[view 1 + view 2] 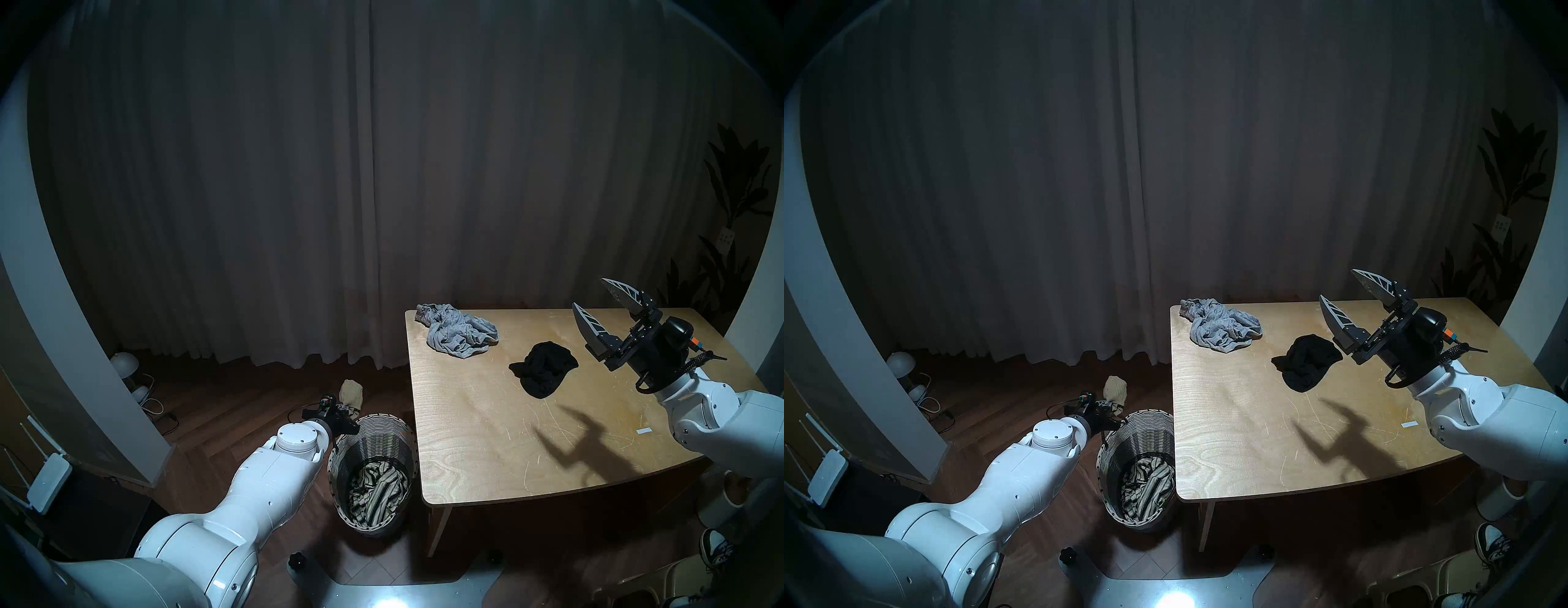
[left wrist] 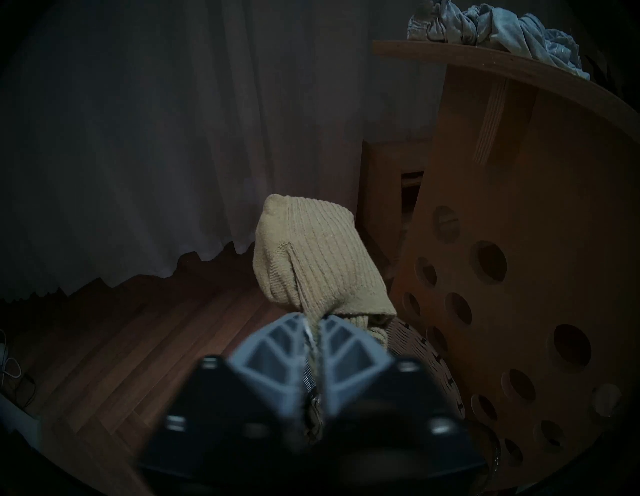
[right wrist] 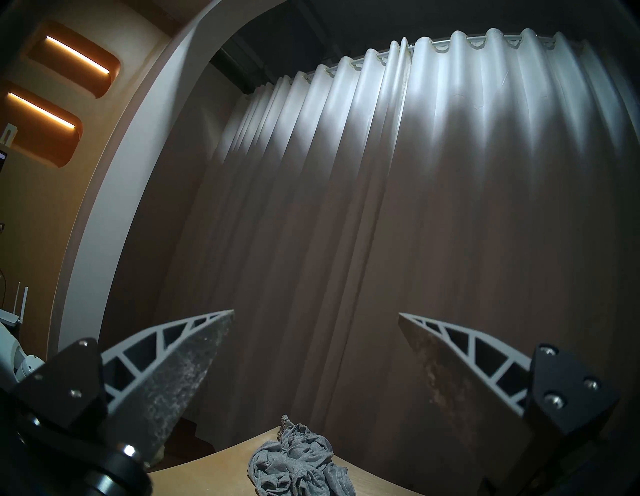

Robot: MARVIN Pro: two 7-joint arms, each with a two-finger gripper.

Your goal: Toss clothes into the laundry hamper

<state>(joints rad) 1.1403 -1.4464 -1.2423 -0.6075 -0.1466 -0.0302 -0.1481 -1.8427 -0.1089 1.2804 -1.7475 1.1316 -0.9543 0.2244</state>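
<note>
The left gripper [image 2: 317,320] is clamped on 1 edge of the olive-tan knit [image 2: 311,256], held beside the far rim of the wicker hamper [image 1: 373,429], likely so a release or flick drops it inside. The striped garment [image 1: 377,488] already lies in the hamper's bottom. The right gripper [image 1: 594,308] hovers spread wide and empty above the table [image 1: 466,446], near the black garment [image 1: 543,373] at mid-table; the heather grey garment [image 1: 458,331] sits at the far left corner.
</note>
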